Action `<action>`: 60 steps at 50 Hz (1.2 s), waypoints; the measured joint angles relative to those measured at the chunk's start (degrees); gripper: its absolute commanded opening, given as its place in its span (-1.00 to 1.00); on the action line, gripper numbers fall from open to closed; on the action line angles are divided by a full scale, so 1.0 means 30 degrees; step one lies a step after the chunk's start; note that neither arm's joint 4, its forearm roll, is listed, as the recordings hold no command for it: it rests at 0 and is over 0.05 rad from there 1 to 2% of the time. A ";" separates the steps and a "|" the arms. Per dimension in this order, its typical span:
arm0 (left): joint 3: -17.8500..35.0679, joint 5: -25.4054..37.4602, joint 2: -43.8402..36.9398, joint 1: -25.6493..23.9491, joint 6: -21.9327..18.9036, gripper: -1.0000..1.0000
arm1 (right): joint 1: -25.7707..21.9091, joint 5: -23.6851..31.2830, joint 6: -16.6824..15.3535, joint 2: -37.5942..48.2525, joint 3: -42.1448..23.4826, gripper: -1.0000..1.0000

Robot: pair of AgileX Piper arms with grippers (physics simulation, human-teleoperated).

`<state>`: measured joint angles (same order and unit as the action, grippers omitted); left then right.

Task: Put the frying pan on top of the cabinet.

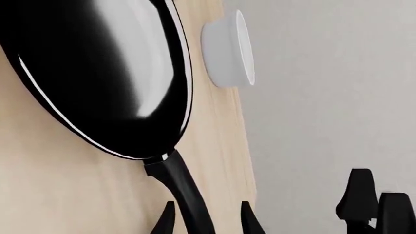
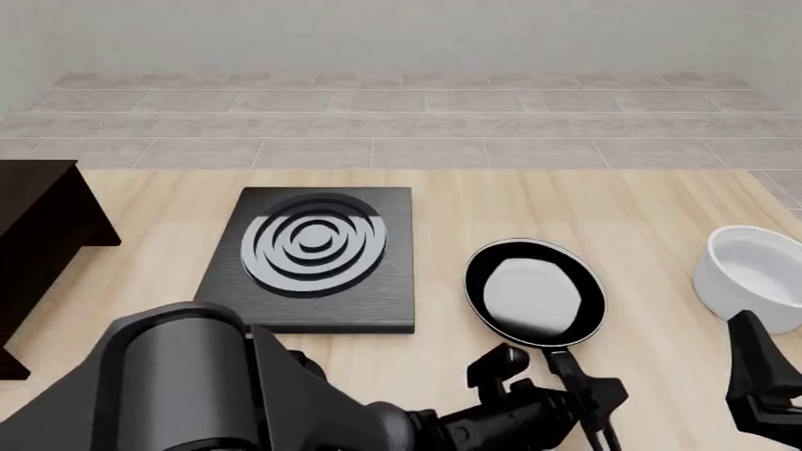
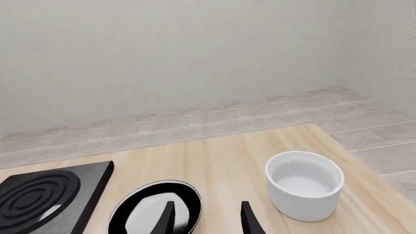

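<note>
My left end effector point(image 1: 206, 219) has both black fingertips either side of the long thin black handle point(image 1: 188, 200) of the round black frying pan with glossy grey-white inside point(image 2: 535, 293). Gap shows on each side, so not clamped yet, still released. Pan sits flat on the light wooden tabletop point(image 2: 602, 207), between the black square slab w/ grey concentric rings point(image 2: 316, 258) and the white deep bowl point(image 2: 756, 274). Right end effector point(image 3: 206, 219) hangs spread, holding nothing, pointed toward pan and bowl.

My read: pan is stiff, glossy, prob. slippery; weight sits out at the bowl end, so gripping far down the handle will let it droop or twist. Better to clamp nearer the pan body, firm. Large near-black wooden cabinet point(image 2: 38, 235) is well off to the left.
</note>
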<state>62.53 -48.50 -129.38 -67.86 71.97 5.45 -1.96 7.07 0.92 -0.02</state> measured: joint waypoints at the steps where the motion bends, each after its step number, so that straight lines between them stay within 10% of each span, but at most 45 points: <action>1: 0.0016 0.0032 0.0000 -0.0001 0.0045 1.00 | -0.0001 0.0001 0.0003 -0.0006 0.0000 1.00; 23: 0.0451 0.0247 -0.0194 0.0037 -0.0229 1.00 | 0.0018 0.0068 -0.0002 -0.0170 0.0002 1.00; 24: 0.0455 0.0253 -0.0195 0.0030 -0.0252 -1.00 | 0.0020 0.0073 -0.0003 -0.0177 0.0002 1.00; 60: 0.0841 -0.0459 -0.0582 0.0234 0.0773 -1.00 | -0.0062 0.0136 -0.0047 -0.0241 0.0003 1.00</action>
<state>65.06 -49.88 -131.12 -67.16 74.29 5.26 -1.55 6.93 0.20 -0.01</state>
